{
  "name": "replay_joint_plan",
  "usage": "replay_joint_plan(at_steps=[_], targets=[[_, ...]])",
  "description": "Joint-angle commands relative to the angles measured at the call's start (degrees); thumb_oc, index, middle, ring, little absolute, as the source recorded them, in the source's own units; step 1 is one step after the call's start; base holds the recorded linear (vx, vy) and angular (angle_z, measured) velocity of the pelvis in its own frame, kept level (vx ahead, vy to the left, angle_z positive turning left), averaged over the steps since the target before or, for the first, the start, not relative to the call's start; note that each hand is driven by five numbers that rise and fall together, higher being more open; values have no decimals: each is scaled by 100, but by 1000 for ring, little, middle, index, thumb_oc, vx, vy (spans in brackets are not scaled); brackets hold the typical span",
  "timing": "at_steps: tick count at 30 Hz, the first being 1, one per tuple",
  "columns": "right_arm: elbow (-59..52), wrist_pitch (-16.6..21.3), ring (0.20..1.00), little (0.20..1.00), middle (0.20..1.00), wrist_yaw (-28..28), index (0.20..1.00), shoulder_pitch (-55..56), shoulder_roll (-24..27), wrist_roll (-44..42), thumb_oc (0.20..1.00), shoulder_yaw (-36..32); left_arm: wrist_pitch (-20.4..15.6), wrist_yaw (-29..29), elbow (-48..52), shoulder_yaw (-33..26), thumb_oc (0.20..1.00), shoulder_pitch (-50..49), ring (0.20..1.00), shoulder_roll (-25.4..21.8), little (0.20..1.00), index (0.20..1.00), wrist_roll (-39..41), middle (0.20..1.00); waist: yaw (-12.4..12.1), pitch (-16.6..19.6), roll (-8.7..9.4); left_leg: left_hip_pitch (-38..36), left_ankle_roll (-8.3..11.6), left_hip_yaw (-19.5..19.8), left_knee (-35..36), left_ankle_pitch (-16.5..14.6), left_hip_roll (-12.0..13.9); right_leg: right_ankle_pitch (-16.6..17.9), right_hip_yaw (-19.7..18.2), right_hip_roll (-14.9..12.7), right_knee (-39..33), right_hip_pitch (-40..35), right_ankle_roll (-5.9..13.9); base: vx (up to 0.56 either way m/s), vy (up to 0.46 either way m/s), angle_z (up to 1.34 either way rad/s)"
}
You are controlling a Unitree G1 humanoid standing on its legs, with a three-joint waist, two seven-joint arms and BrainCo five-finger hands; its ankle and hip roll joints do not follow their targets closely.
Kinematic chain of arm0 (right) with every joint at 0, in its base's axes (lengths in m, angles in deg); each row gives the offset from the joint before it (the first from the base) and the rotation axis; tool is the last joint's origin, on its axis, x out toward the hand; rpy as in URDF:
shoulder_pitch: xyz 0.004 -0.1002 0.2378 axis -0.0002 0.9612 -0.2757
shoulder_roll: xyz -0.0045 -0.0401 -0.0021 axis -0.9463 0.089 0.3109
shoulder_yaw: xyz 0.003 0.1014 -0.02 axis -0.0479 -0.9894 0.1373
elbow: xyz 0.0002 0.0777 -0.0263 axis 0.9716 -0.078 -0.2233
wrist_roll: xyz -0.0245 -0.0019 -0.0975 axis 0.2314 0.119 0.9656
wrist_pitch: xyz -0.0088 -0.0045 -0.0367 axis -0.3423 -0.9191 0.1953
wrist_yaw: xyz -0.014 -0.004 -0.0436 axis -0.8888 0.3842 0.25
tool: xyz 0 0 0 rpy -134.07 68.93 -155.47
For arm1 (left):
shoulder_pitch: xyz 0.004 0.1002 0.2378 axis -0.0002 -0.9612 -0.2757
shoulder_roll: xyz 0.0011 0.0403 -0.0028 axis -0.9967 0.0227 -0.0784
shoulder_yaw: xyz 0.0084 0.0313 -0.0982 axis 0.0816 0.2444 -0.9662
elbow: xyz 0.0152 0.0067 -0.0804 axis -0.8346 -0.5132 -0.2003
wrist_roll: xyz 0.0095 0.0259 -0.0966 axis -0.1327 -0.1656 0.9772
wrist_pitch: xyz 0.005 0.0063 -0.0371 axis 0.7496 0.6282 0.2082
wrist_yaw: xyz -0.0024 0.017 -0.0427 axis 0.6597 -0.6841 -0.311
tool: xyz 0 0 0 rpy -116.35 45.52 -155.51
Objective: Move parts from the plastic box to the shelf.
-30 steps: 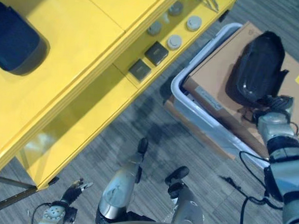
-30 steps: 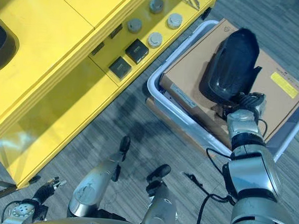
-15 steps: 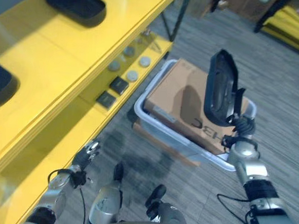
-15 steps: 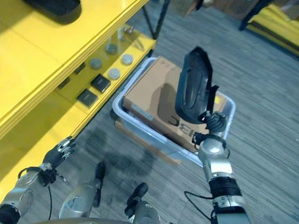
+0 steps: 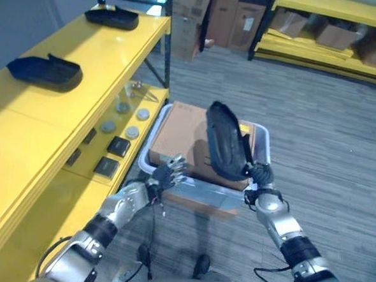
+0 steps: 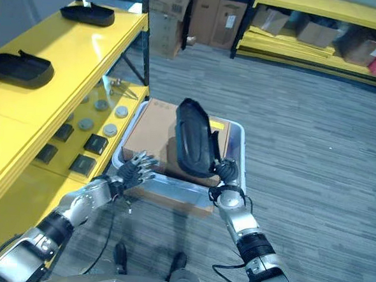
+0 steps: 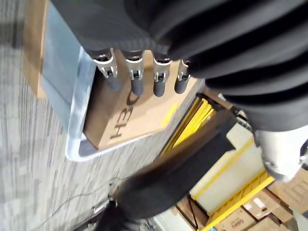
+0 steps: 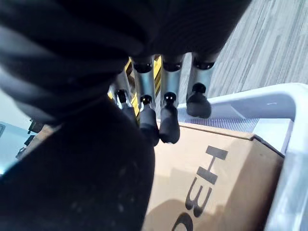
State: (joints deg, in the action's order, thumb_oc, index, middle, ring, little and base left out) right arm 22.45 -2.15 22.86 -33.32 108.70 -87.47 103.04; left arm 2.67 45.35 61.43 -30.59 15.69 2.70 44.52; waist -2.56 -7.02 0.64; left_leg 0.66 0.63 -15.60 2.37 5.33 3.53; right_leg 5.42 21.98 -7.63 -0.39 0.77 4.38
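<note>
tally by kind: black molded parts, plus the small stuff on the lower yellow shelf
Black molded parts: 4, one in the right hand, three on the shelf top
Grey round discs: 4
Dark square blocks: 4
Total: 12

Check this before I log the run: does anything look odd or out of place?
Nothing stands out. The right hand holds the black part above the cardboard box in the plastic box; the left hand is open.
</note>
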Motion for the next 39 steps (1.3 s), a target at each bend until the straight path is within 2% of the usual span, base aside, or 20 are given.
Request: replay_joint_plan(at_steps=[1, 9, 13, 24, 25, 35, 39], targets=[[256, 297, 200, 200, 200, -93, 200, -752, -106, 337, 200, 162, 55, 245, -231, 379, 1000, 155, 1000, 155, 1000, 1000, 455, 1000, -182, 272, 87, 101, 18, 154, 141, -86, 178, -67, -75, -578, 86, -160, 687, 47, 15, -21], [233, 149, 200, 200, 200, -539, 200, -791, -331, 726, 200, 672, 234, 432, -289, 571, 1000, 377, 1000, 340, 1000, 1000, 579, 1000, -58, 461, 28, -16, 70, 19, 132, -105, 223, -110, -72, -577, 33, -249, 673, 20, 3, -6], [198, 22, 200, 200, 200, -900, 200, -838, -402, 966, 200, 943, 140, 322, -310, 622, 1000, 409, 1000, 371, 1000, 1000, 525, 1000, -58, 512, 10, -45, 88, 18, 123, -119, 227, -125, -45, -578, 5, -293, 663, 0, 0, 0], [89, -51, 200, 200, 200, -1724, 200, -1018, -447, 1829, 200, 1664, 315, 484, -171, 772, 1000, 463, 1000, 221, 1000, 1000, -301, 1000, -171, 549, -32, -26, 110, 121, 80, -135, 205, -167, 29, -557, -4, -360, 652, 0, 0, 0], [11, -50, 200, 200, 200, -1855, 200, -1014, -409, 1961, 200, 1777, 364, 475, -166, 774, 1000, 443, 1000, 155, 1000, 1000, -591, 1000, -198, 535, -38, -16, 109, 145, 75, -138, 198, -184, 49, -551, 14, -368, 647, 0, 0, 0], [-134, -164, 200, 200, 200, -1907, 200, -959, -296, 2060, 200, 1913, 248, 569, -238, 707, 1000, 355, 1000, 35, 1000, 1000, -872, 1000, -240, 488, -47, 11, 136, 212, 51, -125, 207, -215, 73, -529, 25, -410, 628, 0, 0, 0], [-97, -164, 200, 200, 200, -1880, 200, -955, -257, 2128, 200, 1867, 184, 462, -326, 624, 1000, 373, 1000, -22, 1000, 1000, -1349, 1000, -259, 472, -50, 9, 143, 230, 54, -116, 215, -221, 88, -515, 11, -441, 616, 0, 0, 0]])
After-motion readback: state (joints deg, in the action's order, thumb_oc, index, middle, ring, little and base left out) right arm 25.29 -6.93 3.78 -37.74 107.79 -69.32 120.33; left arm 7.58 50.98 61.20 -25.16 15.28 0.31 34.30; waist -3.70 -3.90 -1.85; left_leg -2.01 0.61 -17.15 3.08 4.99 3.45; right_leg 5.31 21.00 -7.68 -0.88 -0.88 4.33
